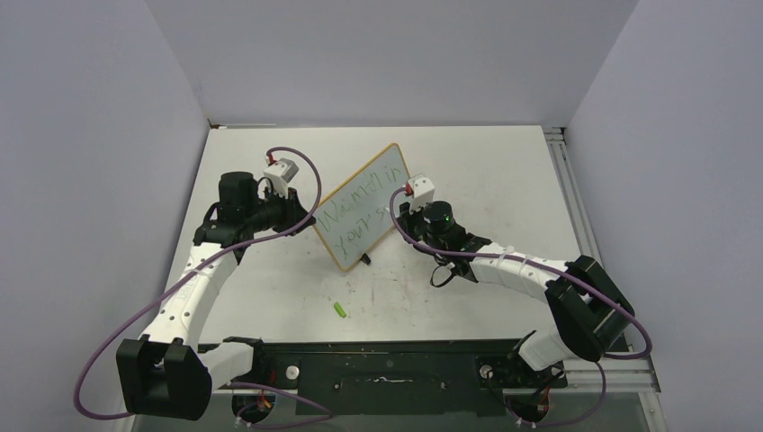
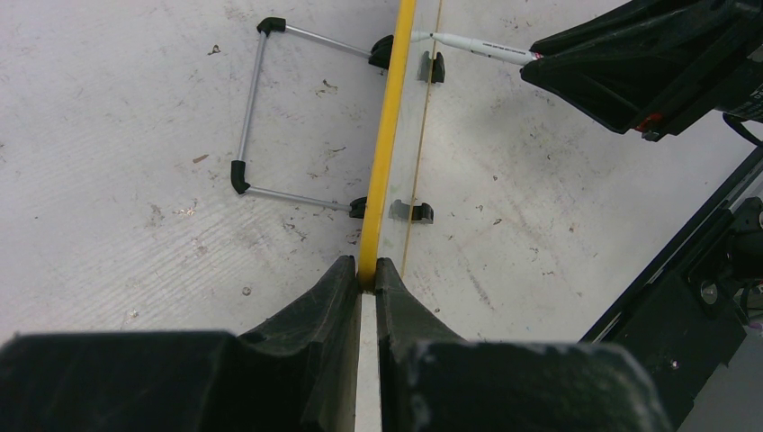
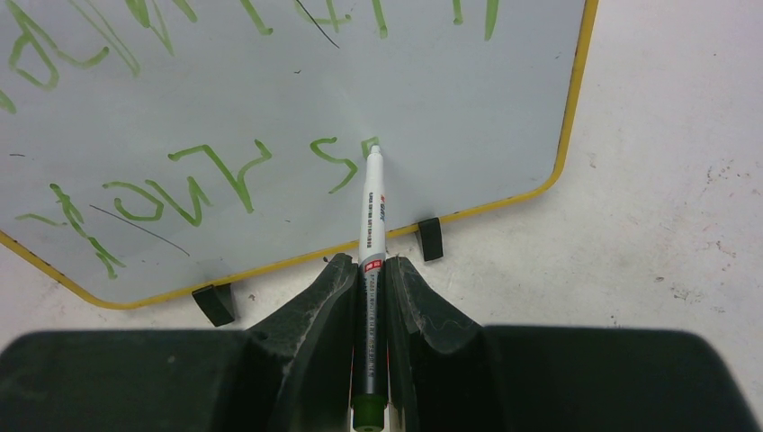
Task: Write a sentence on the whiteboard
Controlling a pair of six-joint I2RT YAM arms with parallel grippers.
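White table (image 1: pixel 450 288) inside pale walls, arms reaching in from the near edge. Left gripper (image 2: pixel 367 270) is clamped on the yellow frame of the whiteboard (image 1: pixel 360 211), pinching its left edge; only a thin strip of frame sits between the fingers. Board stands upright and angled near the table's middle, on small black feet with a wire stand (image 2: pixel 256 108) behind it. Sentence (image 3: pixel 216 175) is in green, in two lines; the lower line breaks off at an s-like stroke, so I judge the writing unfinished. A small green cap (image 1: pixel 340 310) lies loose on the table in front of the board. Marker (image 3: pixel 372 211) is gripped by its rear barrel in the right gripper (image 3: pixel 367 270), tip appearing to touch the white surface just right of that last stroke. Risks from here: too much tip pressure could pivot the board in the narrow left pinch or rock it back on the stand, distorting letters. The long unsupported barrel could slide or tilt between the fingers, lifting the tip and leaving gaps. Little room is left before the board's right rim, so remaining words may crowd or run onto the frame. Fingers passing low could smear fresh ink.
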